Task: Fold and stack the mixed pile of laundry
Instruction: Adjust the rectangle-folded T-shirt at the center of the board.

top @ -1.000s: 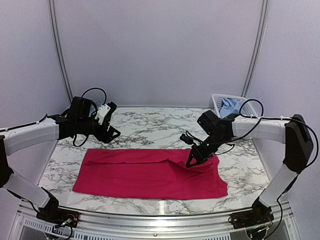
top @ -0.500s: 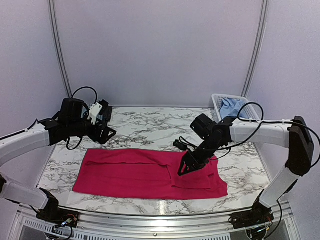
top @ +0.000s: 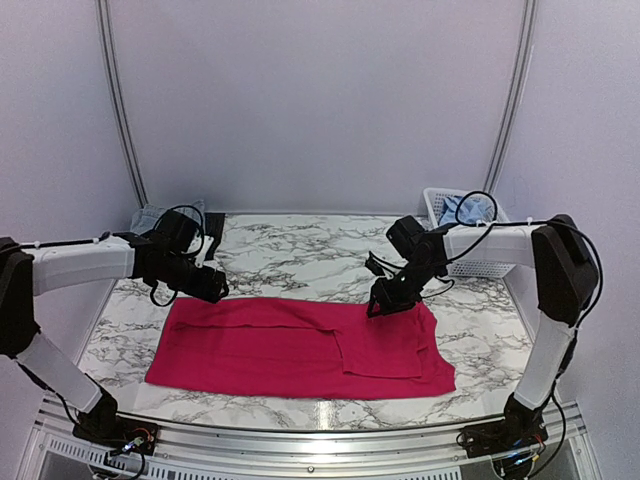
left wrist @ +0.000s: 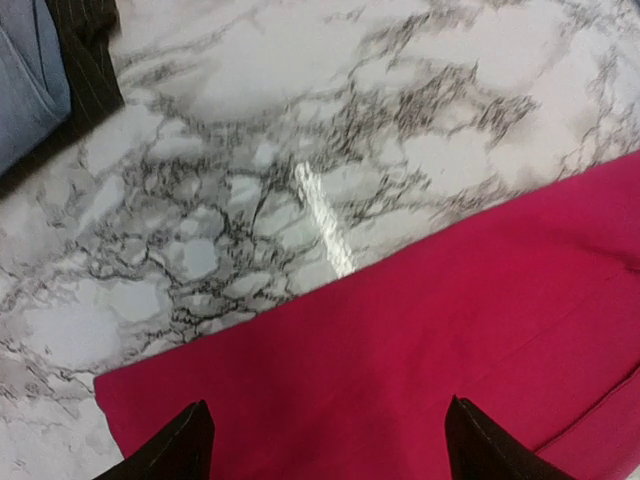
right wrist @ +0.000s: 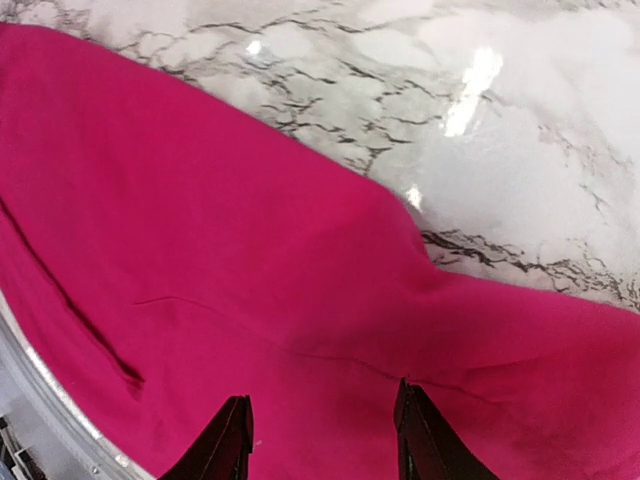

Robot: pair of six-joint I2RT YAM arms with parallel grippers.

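A bright pink-red T-shirt (top: 290, 345) lies flat on the marble table (top: 300, 255), folded into a long band with a flap folded over its right part. My left gripper (top: 216, 291) hovers open over the shirt's far left edge. In the left wrist view the left gripper (left wrist: 330, 452) has pink cloth (left wrist: 450, 330) below its spread fingers and nothing between them. My right gripper (top: 377, 306) stands open over the shirt's far edge on the right. In the right wrist view the right gripper (right wrist: 325, 442) is empty just above the shirt (right wrist: 250, 260).
A white slatted basket (top: 470, 262) at the back right holds a light blue garment (top: 462, 212). At the back left lie a faded blue piece (top: 152, 214) (left wrist: 25, 70) and a dark striped one (left wrist: 88, 45). The table's metal front rail (top: 320, 440) runs along the near edge.
My right gripper let go of the shirt's folded flap, which now lies flat, and drew back to the far edge. My left arm swung down to the shirt's far left edge.
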